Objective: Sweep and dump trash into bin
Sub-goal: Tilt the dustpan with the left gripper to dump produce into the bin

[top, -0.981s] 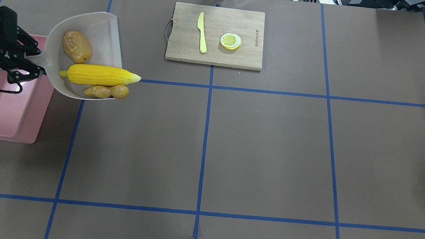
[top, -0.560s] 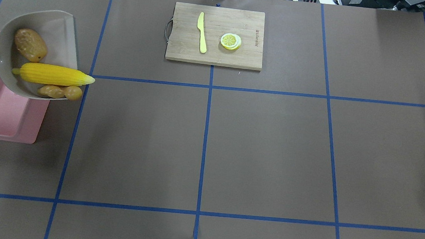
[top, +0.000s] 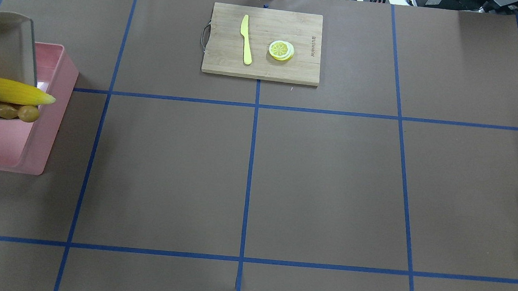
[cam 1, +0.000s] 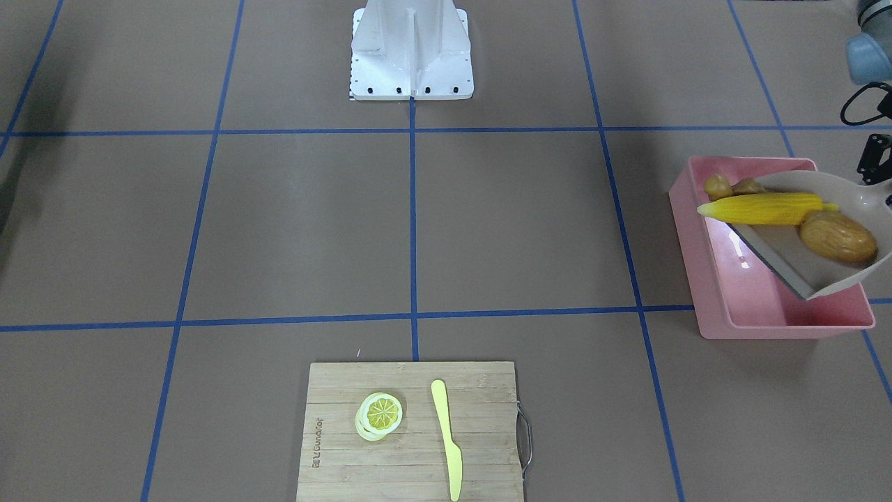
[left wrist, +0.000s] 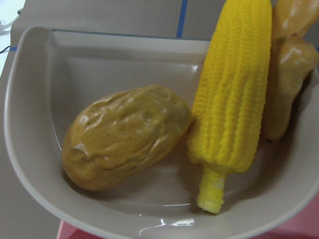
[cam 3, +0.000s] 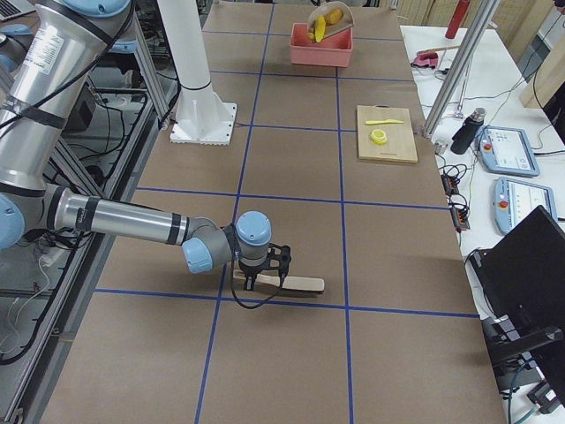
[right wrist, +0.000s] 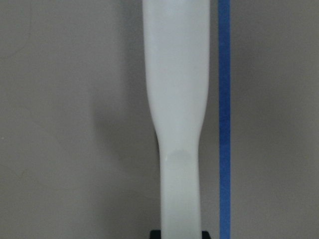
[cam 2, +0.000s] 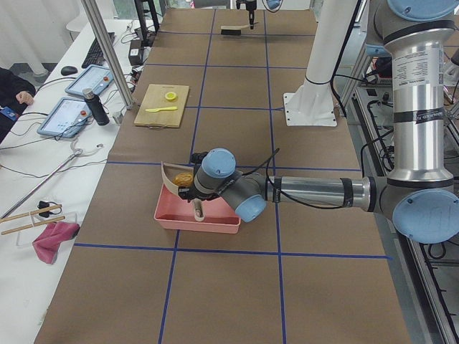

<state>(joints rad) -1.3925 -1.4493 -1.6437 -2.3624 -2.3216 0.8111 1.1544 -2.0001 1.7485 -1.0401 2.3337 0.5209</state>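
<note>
On the front camera I saw the beige dustpan [cam 1: 787, 254] tilted above the pink bin [cam 1: 704, 279]. It carried the corn cob [cam 1: 763, 208], potato [cam 1: 838, 237] and ginger root [cam 1: 721, 186], and the left fingers [cam 1: 875, 159] gripped its handle at the frame edge. Overhead, the cob's tip reached past the dustpan's lip, over the bin. On the right wrist camera the brush handle [right wrist: 177, 99] was above the bench [right wrist: 75, 124], and I could not tell how the right fingers [cam 3: 265, 276] stood.

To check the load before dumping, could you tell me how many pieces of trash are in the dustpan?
3, all in the dustpan over the bin: the potato, the corn cob beside it, and the ginger root on the corn's other side. Nothing seems hidden.
</note>
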